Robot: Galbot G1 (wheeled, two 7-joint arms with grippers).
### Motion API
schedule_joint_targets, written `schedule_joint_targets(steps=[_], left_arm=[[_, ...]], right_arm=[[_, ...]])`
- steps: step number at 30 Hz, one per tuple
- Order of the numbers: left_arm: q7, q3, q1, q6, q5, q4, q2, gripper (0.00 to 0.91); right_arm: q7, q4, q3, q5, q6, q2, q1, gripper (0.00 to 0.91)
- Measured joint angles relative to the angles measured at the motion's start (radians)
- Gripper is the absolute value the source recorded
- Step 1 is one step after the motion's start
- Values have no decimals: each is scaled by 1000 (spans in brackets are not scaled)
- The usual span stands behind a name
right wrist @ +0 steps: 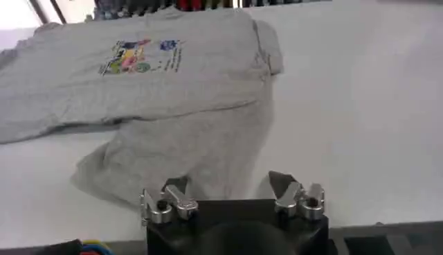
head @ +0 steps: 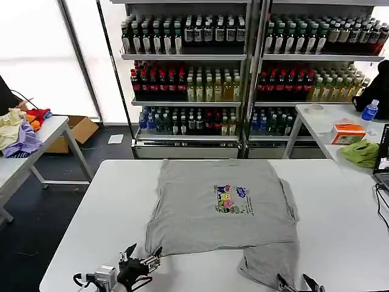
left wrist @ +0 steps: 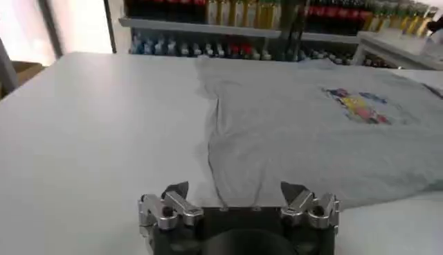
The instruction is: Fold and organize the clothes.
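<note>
Head view puts the left gripper low at the near left of the white tabletop, right at the shirt's near-left corner, one finger over the cloth; its fingers stand apart with the corner between them, and the left wrist view shows the same — the left gripper spread wide over the shirt's corner, the grey edge running in between the fingers. In the middle of the tabletop lies the light grey T-shirt, spread mostly flat with its multicoloured chest print facing up. Its left edge runs fairly straight, with a sleeve apparently tucked under or folded in there, though I cannot tell exactly how. Toward the right, a flap of the shirt trails off the near-right corner toward the front edge, loose and a little rumpled. The right gripper sits at the near edge beside that flap, and the right wrist view shows the right gripper released and empty, the trailing flap just ahead of it. Judging from this, the folding is at an early stage — at most one side turned in, with the loose flap, the main folds and any tidying away not yet done.
</note>
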Motion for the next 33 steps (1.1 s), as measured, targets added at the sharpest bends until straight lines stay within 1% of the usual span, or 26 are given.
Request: schedule_joint_targets(steps=[1,2,3,5,7,17,24,28,33], left_arm=[[-5,3,-3,0,3,4,-5,202],[-9,7,-8,1,7,9,-10,171],[-11,10,-10,1,12,15,-15,111],[-14,19,-9,0,20,22,-24,40],[-16,26,-8,-3,28,24,-33,10],[-19,55,-5,-24,68,48,-63,0],[-26,60,-3,-50,91,52,-72,0],[-23,59,7,-59,99,40,-72,0],[-22,46,29,-57,113,3,-68,0]], right_arm=[[0,-2,-4,1,0,1,1,0],[0,-4,-7,2,0,2,1,0],[0,-5,-10,3,1,2,1,0],[-1,-10,-16,5,3,2,3,0],[-4,-13,-22,6,6,3,5,0],[-29,-30,-31,25,38,-7,8,0],[-49,-17,-27,69,67,-19,3,0],[-76,4,-21,86,88,-31,-14,0],[-130,49,-3,92,106,-50,-55,0]])
